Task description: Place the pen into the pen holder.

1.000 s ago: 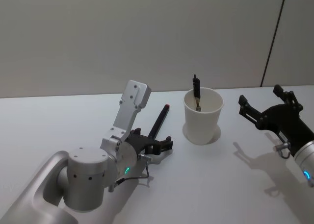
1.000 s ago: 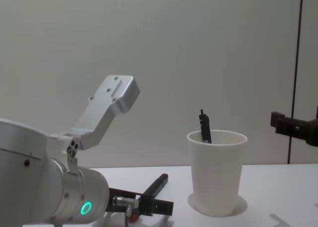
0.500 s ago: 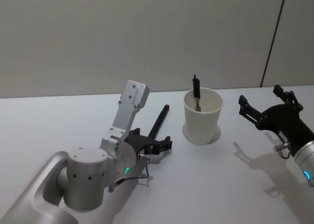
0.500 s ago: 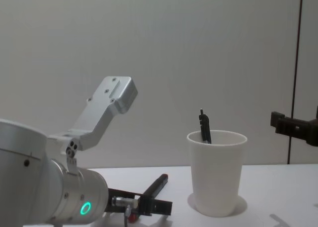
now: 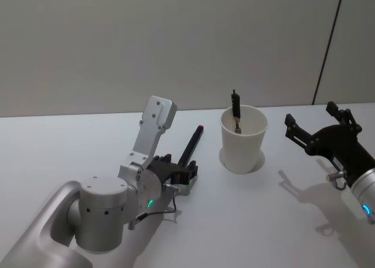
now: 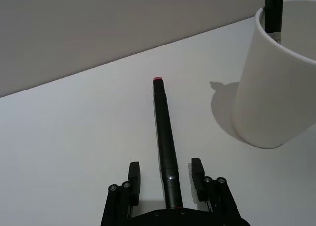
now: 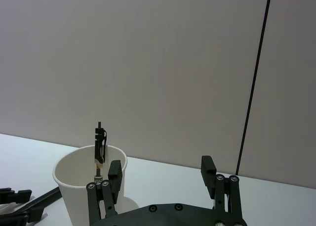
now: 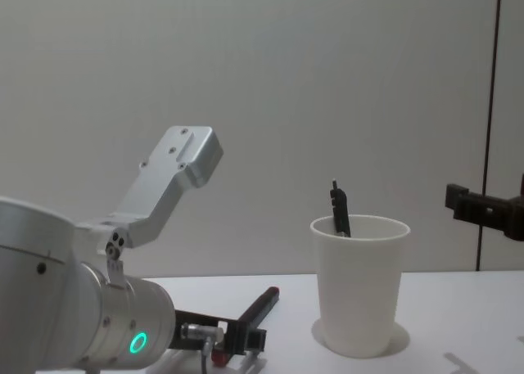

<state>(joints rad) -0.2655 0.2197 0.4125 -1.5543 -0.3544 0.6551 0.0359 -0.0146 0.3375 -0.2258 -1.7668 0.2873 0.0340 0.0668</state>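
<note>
Two pens, one cup and two grippers are in sight. One pen (image 5: 192, 145) (image 6: 164, 137) (image 8: 258, 303) lies flat on the smooth white table (image 5: 263, 209). It is a slim, round, black barrel with a small red cap on the end farthest from the robot. Its near end runs between the fingers of the left gripper (image 5: 179, 165) (image 6: 166, 165), which sits low at the table. In the left wrist view the two black fingers (image 6: 134, 169) stand spread on either side of the barrel, with a strip of table showing on each side, so they straddle the pen without touching it.

The second pen (image 5: 235, 107) (image 8: 337, 206) (image 7: 100, 139) is also black and has a clip near its top. It stands slightly tilted inside the pen holder (image 5: 243, 145) (image 8: 360, 284) (image 6: 276, 87), with its upper end poking above the rim. The pen holder is a plain white paper cup, matte, tapering toward its base and with a rolled rim. It stands upright on the table to the right of the lying pen, near it but apart.

The right gripper (image 5: 310, 115) (image 7: 161, 164) hovers above the table to the right of the cup, clear of it. Its two black fingers are spread wide with nothing between them
</note>
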